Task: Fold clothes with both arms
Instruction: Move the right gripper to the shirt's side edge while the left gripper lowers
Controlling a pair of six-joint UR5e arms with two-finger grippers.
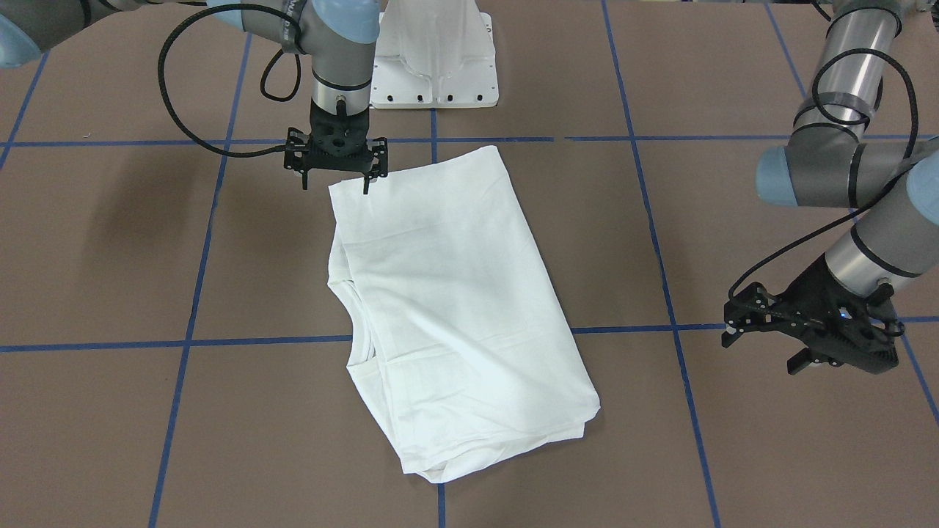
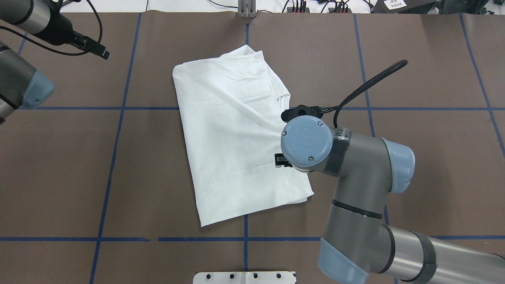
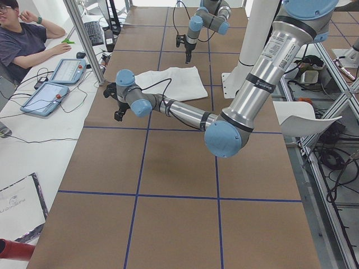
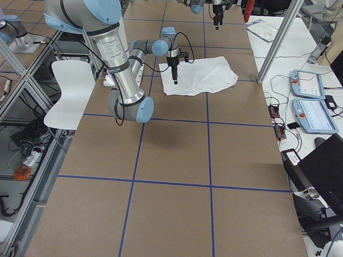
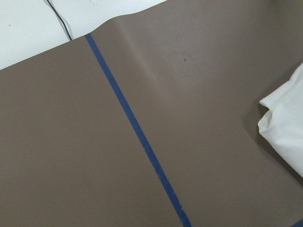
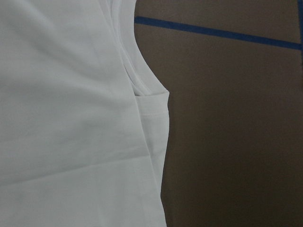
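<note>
My right pincer point(image 1: 335, 182), upper left of the front view, hangs spread over the upper-left corner of the folded white T-shirt point(image 1: 455, 308), which lies mid-frame on the table point(image 1: 110, 440). My left pincer point(image 1: 763, 352), lower right, is spread too, well apart from the shirt. If I pinch off-edge, I would likely catch only one layer and drag the fold open.

Brown table point(image 1: 110, 242) crossed by blue tape point(image 1: 257, 341); white pedestal base point(image 1: 434, 73) on it; seated operator point(image 3: 25, 45) beside two tablets point(image 3: 68, 70).
</note>
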